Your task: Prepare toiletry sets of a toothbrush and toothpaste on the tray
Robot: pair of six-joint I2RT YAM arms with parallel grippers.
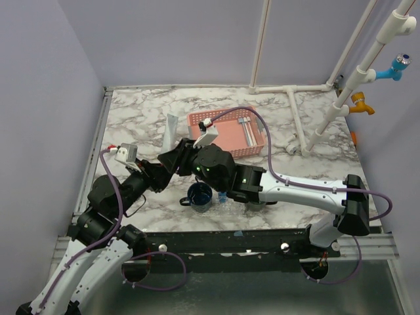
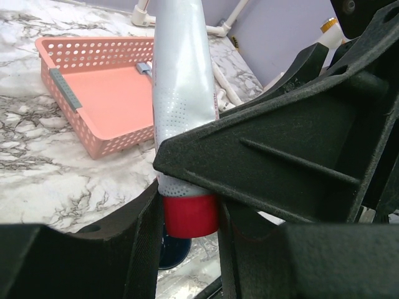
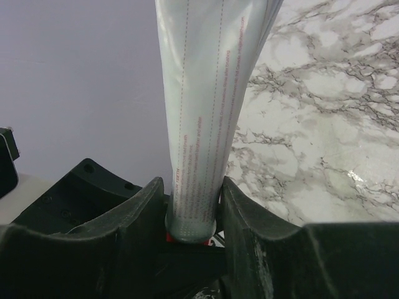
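A white toothpaste tube (image 1: 172,130) with a red cap (image 2: 190,215) stands upright between both grippers. My left gripper (image 2: 190,219) is shut on the cap end. My right gripper (image 3: 193,212) is open around the tube (image 3: 209,93) just above the cap, and its black finger crosses the left wrist view. A navy mug (image 1: 199,195) stands at the near middle, with a small blue tube (image 1: 222,197) beside it. The light-blue toothbrush and the green mug are hidden. I cannot make out the clear tray.
A pink lattice basket (image 1: 230,131) sits behind the grippers and holds a white toothbrush (image 1: 249,131). It also shows in the left wrist view (image 2: 106,93). A white pipe frame (image 1: 295,111) stands at the back right. Purple walls close off the left and back.
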